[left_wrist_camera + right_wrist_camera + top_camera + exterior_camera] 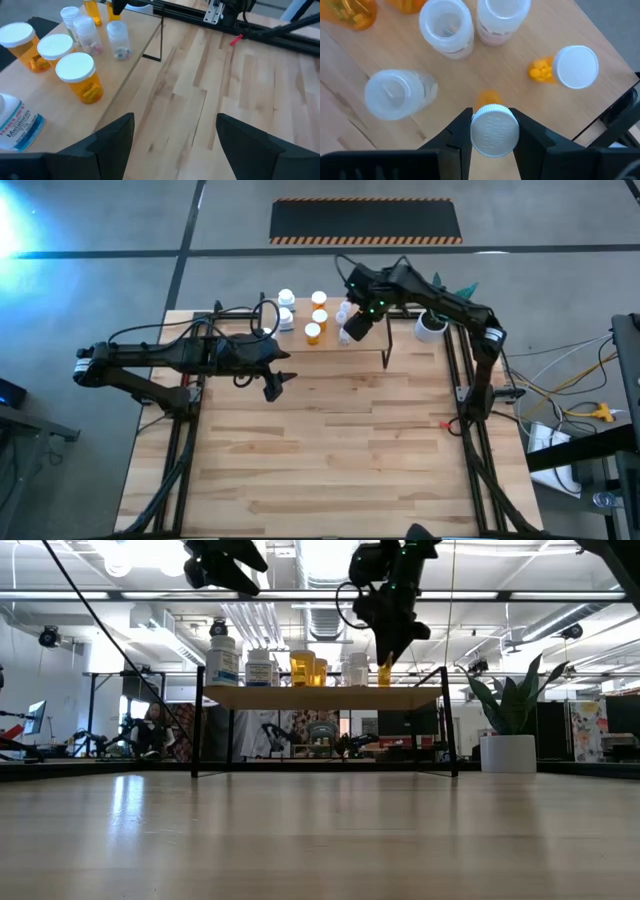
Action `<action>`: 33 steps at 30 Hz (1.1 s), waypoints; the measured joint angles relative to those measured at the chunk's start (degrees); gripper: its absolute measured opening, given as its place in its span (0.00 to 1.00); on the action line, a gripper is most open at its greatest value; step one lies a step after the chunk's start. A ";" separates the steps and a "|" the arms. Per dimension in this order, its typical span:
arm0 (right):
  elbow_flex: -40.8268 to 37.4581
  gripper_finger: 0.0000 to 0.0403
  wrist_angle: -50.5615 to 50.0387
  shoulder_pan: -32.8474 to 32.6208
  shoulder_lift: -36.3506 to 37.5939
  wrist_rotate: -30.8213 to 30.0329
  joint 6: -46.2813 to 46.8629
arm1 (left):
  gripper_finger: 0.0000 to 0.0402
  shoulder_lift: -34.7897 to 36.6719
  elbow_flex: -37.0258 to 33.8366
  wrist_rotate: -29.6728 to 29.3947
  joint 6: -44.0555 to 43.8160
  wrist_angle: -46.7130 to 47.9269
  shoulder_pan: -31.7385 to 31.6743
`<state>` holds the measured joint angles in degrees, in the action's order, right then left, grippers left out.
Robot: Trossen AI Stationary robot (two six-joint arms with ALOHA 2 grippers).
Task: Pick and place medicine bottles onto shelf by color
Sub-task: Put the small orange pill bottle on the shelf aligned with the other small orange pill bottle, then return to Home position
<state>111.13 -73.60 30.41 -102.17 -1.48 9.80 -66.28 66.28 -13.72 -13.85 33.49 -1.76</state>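
Note:
The shelf (400, 345) stands at the table's far side on thin black legs. On its board stand white bottles (285, 310), orange bottles (318, 317) and pale clear bottles (445, 22), all upright. A small yellow-filled bottle (575, 67) stands near the board's edge. My right gripper (490, 135) hangs over the shelf, shut on a small orange bottle (385, 670). My left gripper (278, 385) hovers open above the table, just in front of the shelf's left part, with nothing between its fingers (115, 135). My right gripper pinches the small orange bottle's white cap (490, 131) between its two fingers, one on each side. The fingers come from above, pointing steeply down. The bottle hangs upright below them, over the shelf board among the pale bottles; whether its base touches the board I cannot tell.
A white pot with a green plant (432, 325) stands at the shelf's right end. The wood tabletop (330, 450) stretches from the shelf to the near edge. A red bit (236, 40) lies by the table's right frame.

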 joint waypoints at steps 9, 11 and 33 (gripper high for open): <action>-1.71 0.25 -1.04 0.00 0.06 -0.51 -1.75 | 0.66 0.00 0.00 0.00 -0.84 0.01 0.00; -2.01 0.26 -1.08 0.00 0.00 -1.59 -1.75 | 0.66 0.00 0.00 0.00 -0.82 0.01 0.00; -2.12 0.61 -1.14 0.19 12.63 0.27 -10.69 | 0.66 1.48 0.94 -0.99 -0.78 -0.02 -0.02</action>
<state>109.01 -74.74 30.61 -89.54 -1.21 -0.89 -64.81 67.22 -14.70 -14.64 33.47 -1.78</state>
